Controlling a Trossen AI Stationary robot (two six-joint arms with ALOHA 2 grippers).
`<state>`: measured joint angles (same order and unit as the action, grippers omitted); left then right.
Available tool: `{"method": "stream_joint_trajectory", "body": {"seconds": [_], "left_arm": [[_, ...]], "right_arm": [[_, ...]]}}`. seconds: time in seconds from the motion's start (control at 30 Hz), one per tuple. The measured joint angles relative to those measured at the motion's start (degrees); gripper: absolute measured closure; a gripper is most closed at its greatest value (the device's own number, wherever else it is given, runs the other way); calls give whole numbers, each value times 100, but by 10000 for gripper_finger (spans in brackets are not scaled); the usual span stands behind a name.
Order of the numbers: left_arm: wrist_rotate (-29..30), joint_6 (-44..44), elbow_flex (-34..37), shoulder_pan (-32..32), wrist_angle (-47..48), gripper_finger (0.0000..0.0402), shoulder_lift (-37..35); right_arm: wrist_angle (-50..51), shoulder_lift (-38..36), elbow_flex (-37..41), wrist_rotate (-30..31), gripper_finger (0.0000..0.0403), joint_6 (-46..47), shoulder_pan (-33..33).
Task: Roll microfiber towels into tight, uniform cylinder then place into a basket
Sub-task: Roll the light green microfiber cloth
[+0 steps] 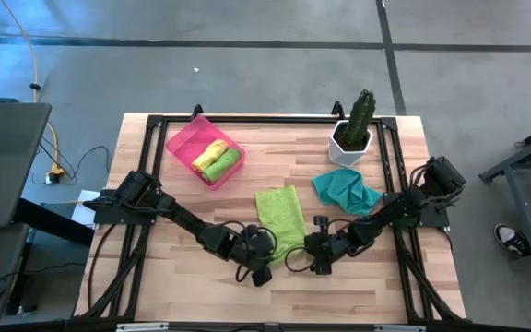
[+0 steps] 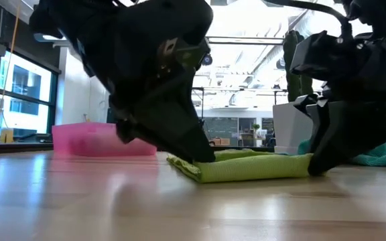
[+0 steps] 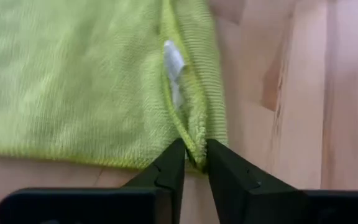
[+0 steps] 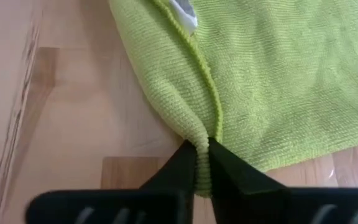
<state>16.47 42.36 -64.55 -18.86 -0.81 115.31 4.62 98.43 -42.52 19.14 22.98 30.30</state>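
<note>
A lime green microfiber towel (image 1: 280, 214) lies folded in a long strip at the table's middle, flat on the wood. My left gripper (image 1: 264, 251) is shut on its near left corner and my right gripper (image 1: 304, 251) on its near right corner; both fingertip pairs touch down at the towel's near end (image 2: 246, 169). The pink basket (image 1: 184, 148) at the far left holds a yellow roll (image 1: 208, 151) and a green roll (image 1: 223, 164). A teal towel (image 1: 347, 191) lies crumpled at the right. My left gripper pinches the towel's hemmed edge at the near left corner (image 3: 196, 144) between its two fingers, slanting down from the near left. The corner stays low on the table; the cloth ahead lies flat and slack. My right gripper pinches a bunched fold of the hem at the near right corner (image 4: 202, 148) between its two fingers, slanting down from the near right. More than one layer is gathered there. The rest of the towel lies flat on the table.
A white pot with a green cactus (image 1: 353, 134) stands at the far right, just beyond the teal towel. A black frame rail (image 1: 265, 120) runs along the table's far edge. Bare wood (image 1: 182, 277) shows at the near left and near right.
</note>
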Motion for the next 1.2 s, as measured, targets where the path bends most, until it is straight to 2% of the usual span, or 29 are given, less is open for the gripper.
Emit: {"method": "stream_joint_trajectory", "body": {"seconds": [0.13,0.27,0.47,0.6,0.93,1.2], "left_arm": [[27,-731,-235,53,326,316,0],[202,-1707,-704,60,1197,293,0],[340,-2625,-1465,-91,2365,283,-9],[344,-2754,-1639,-247,2368,283,-20],[409,-2441,-1646,-600,2339,277,-20],[942,-3058,-1646,-733,2073,277,-20]], "right_arm": [[7,0,4,-43,392,162,0],[22,-2,7,-306,397,386,-13],[-200,-74,17,-1283,400,601,-140],[-365,-76,22,-2020,401,937,-414],[-619,-49,39,-3527,402,1739,-1085],[-671,-50,39,-4162,402,2462,-1456]]}}
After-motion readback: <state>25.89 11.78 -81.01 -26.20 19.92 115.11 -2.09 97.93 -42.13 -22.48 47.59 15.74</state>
